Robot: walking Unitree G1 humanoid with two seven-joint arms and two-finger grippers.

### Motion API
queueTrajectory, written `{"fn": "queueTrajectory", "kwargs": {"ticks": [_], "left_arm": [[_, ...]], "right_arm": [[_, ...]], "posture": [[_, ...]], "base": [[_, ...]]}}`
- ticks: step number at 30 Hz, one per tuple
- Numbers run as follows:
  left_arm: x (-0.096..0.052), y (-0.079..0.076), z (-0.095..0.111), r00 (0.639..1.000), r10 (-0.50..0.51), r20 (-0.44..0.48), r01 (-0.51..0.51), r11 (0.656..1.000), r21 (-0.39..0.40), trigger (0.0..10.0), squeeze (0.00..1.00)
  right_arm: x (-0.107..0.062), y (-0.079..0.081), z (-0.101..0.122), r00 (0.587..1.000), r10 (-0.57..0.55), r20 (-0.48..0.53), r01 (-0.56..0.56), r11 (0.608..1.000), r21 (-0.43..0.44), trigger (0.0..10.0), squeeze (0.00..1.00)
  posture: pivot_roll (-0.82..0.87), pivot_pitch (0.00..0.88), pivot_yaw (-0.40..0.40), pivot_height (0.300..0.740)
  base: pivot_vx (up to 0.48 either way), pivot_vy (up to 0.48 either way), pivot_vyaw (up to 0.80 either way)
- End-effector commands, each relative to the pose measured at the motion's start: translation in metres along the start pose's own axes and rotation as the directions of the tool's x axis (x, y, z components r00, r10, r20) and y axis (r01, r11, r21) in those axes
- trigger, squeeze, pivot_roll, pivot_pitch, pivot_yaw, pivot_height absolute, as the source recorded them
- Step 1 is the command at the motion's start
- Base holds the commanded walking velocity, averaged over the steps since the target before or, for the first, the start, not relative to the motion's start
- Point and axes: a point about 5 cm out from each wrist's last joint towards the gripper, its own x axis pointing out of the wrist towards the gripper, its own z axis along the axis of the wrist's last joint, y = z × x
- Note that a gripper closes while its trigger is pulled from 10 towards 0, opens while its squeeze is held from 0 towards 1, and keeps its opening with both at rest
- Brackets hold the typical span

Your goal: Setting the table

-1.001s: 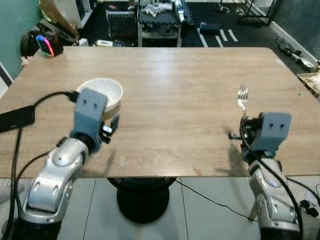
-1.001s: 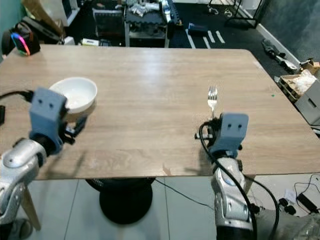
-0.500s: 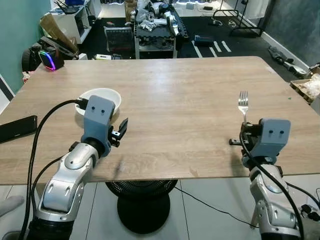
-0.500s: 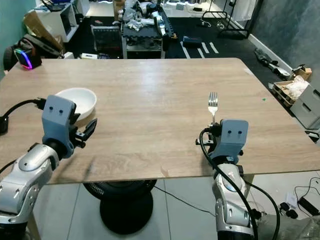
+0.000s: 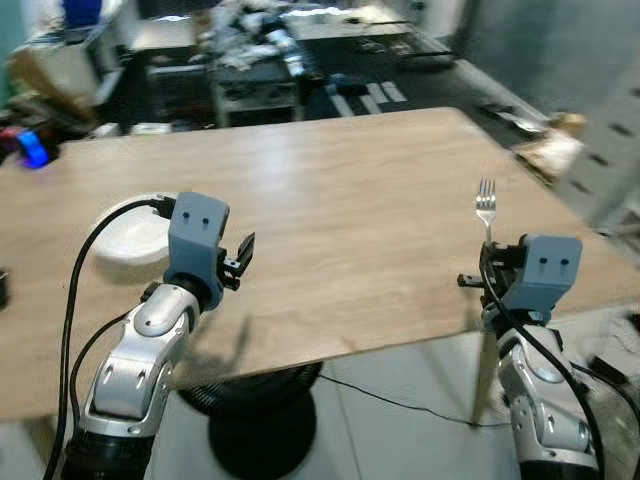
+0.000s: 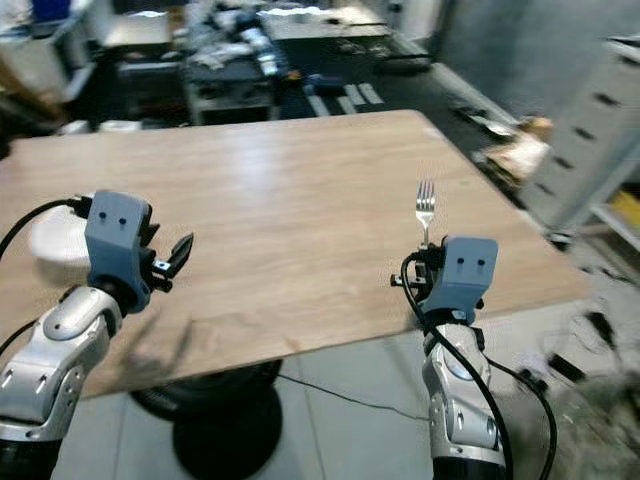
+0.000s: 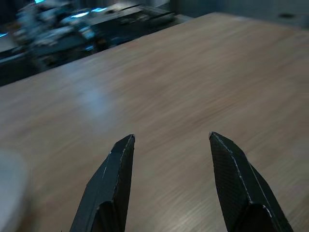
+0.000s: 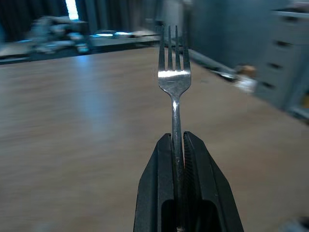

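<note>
Over the wooden tabletop, with the white bowl resting near the spread, empty fingers of the left gripper, the right gripper pinches a light, stiff, slippery-looking metal fork level by its handle (a sensible hold).

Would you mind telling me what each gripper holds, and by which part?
Right gripper clamps the silver metal fork by its handle; left gripper is open, empty.

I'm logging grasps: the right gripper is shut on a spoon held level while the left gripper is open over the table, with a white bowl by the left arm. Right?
Not quite: it is a fork, not a spoon; the right wrist view shows its tines above the shut right gripper. The left gripper is open over the table, the white bowl by that arm.
</note>
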Motion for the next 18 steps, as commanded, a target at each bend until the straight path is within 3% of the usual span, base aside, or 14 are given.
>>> {"fn": "queueTrajectory", "kwargs": {"ticks": [1, 18], "left_arm": [[0.0006, 0.0013, -0.004, 1.0, 0.011, -0.013, -0.011, 1.0, 0.015, 10.0, 0.0], [0.0021, 0.003, -0.0062, 1.0, 0.006, -0.013, -0.006, 1.0, 0.025, 10.0, 0.0]], "right_arm": [[-0.0009, -0.0008, -0.0026, 1.0, -0.011, -0.002, 0.011, 1.0, 0.008, 10.0, 0.0], [-0.0013, 0.0018, -0.0075, 1.0, -0.015, -0.017, 0.015, 1.0, 0.015, 10.0, 0.0]], "posture": [[-0.01, 0.0, 0.076, 0.74], [-0.01, 0.0, 0.084, 0.74]], "base": [[0.0, 0.0, -0.79], [0.0, 0.0, -0.79]]}}
